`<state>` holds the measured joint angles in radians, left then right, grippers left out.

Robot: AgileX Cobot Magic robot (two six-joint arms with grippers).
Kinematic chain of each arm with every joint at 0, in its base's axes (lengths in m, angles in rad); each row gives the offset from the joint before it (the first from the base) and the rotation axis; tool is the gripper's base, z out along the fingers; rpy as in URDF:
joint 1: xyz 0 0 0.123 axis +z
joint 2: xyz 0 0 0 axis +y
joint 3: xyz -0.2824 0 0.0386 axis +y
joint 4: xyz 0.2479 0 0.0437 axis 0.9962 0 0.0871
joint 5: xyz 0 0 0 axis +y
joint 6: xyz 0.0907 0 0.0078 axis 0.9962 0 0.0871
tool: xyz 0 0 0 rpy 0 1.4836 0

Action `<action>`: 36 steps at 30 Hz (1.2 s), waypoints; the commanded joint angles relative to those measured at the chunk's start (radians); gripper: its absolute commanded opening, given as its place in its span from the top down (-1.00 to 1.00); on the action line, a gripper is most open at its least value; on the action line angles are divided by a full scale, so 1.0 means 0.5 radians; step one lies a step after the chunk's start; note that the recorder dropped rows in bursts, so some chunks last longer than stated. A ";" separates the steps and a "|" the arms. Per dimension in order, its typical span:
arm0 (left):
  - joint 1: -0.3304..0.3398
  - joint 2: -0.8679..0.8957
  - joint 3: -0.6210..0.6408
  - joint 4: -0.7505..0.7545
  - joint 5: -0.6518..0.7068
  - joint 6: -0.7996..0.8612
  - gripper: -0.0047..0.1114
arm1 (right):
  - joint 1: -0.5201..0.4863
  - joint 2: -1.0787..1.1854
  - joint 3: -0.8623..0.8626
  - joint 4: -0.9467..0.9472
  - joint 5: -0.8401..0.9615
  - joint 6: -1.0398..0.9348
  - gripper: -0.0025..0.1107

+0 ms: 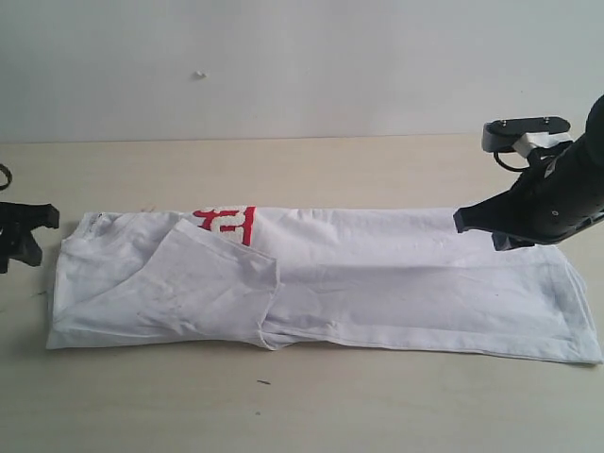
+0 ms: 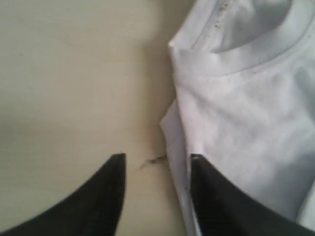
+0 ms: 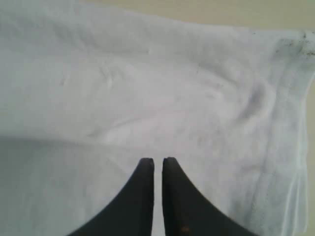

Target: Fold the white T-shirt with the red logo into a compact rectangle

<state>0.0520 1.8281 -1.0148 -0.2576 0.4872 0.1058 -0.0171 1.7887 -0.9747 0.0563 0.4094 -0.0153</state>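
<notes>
The white T-shirt (image 1: 377, 283) lies on the table folded lengthwise into a long band, with a sleeve flap (image 1: 208, 274) turned over near its left end. Only a piece of the red logo (image 1: 226, 222) shows at the far edge. My left gripper (image 1: 36, 236) stands open at the shirt's left end. In the left wrist view the left gripper (image 2: 157, 160) has one finger over bare table and the other over the cloth edge, just below the ribbed collar (image 2: 251, 54). My right gripper (image 1: 477, 231) hovers shut over the right part; under the right gripper (image 3: 158, 162) the hem (image 3: 295, 123) shows.
The light wooden table (image 1: 283, 170) runs back to a plain white wall (image 1: 302, 57). A small dark speck (image 1: 262, 382) lies in front of the shirt. The shirt's right end (image 1: 590, 330) reaches the frame's edge. A dark cable (image 1: 5, 176) shows at far left.
</notes>
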 commanded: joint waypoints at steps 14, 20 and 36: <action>0.074 0.381 0.000 -1.117 0.051 0.909 0.02 | -0.011 -0.016 -0.003 0.043 -0.028 -0.020 0.83; 0.057 0.381 0.000 -1.189 0.234 0.984 0.11 | -0.011 -0.016 -0.003 0.241 -0.012 -0.168 0.83; 0.057 0.359 0.000 -1.099 0.144 1.044 0.92 | -0.011 -0.020 -0.031 0.388 0.052 -0.291 0.83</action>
<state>0.0877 2.0003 -1.0235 -0.8199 0.5618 0.6050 -0.0171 1.7881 -0.9747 0.2343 0.4229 -0.1499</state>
